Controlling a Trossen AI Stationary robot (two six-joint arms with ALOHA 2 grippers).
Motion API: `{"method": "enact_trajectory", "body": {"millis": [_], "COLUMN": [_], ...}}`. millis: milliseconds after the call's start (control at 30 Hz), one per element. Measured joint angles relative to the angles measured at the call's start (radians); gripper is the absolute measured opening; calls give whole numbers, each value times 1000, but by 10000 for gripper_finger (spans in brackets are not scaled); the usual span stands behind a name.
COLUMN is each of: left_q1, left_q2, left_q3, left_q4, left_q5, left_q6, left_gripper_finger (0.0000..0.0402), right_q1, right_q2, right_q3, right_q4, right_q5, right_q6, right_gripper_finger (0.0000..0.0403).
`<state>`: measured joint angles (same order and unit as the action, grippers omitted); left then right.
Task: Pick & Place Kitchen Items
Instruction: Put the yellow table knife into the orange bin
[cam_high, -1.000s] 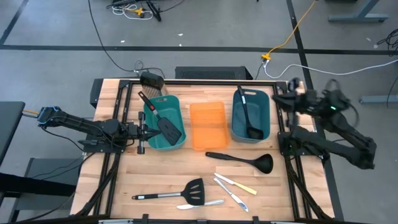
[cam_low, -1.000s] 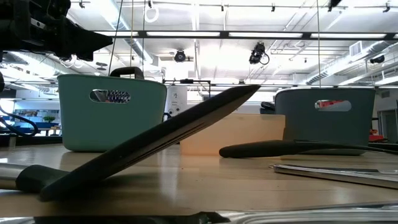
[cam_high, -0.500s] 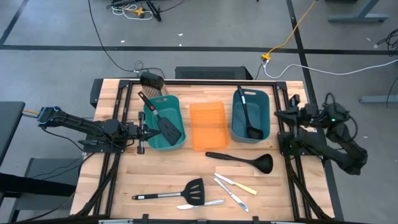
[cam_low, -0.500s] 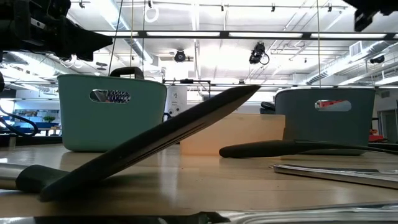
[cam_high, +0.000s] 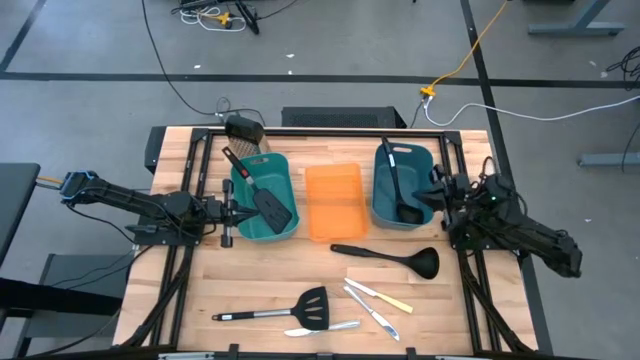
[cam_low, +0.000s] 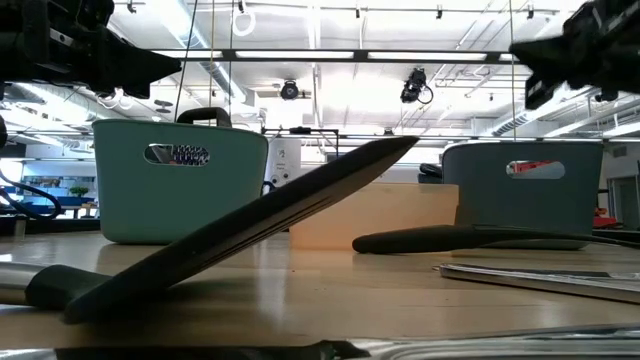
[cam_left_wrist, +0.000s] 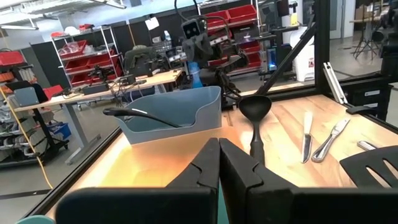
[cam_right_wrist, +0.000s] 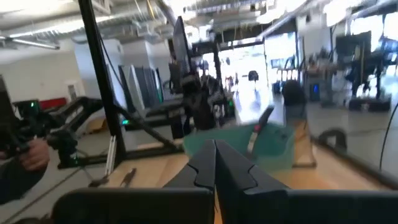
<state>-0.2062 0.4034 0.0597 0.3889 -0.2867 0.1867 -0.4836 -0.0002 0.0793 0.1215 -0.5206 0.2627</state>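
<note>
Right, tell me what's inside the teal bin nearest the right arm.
The right-hand teal bin holds one black ladle, bowl down inside, handle leaning up over the far rim. Nothing else shows, though the floor directly under the ladle is covered.

floor (cam_high: 330, 40): grey, cables | shelves (cam_left_wrist: 81, 59): red bins | ceiling lights (cam_low: 300, 56): on

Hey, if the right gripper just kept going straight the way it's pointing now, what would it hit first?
Probably the blue bin holding a black ladle. The right gripper, shut, points toward the bin's near wall from just beside it. Its height against the rim is unclear, so it might pass over.
</note>
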Motion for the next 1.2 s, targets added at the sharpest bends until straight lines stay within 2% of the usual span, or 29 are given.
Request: {"method": "enact_trajectory", "body": {"millis": [100,300,467,667,900,1033,1200], "left_q1": [0,0,0,0,0,0,0], "left_q2": [0,0,0,0,0,0,0], "left_q3": [0,0,0,0,0,0,0], "left_q4": [-1,-1,-2,-2,-2,-2,-2], "left_q5": [0,0,0,-1,-1,-1,-1], "left_q6": [0,1,0,-13,-14,-14,-14], "left_gripper_finger": [7,7,7,7,7,7,7], "right_q1": [60,217,407,631,857,983,1097], "right_q2": [0,53,177,360,586,748,944], "right_q3": [-2,-1,-1,36,207,358,544], "right_q4": [11,-26,105,151,122,-50,-196], "right_q5": [43,195,265,476,691,860,956], "right_q6": [2,-17,-49,-88,-142,-121,-79], "right_gripper_finger": [6,6,6,6,6,6,6]}}
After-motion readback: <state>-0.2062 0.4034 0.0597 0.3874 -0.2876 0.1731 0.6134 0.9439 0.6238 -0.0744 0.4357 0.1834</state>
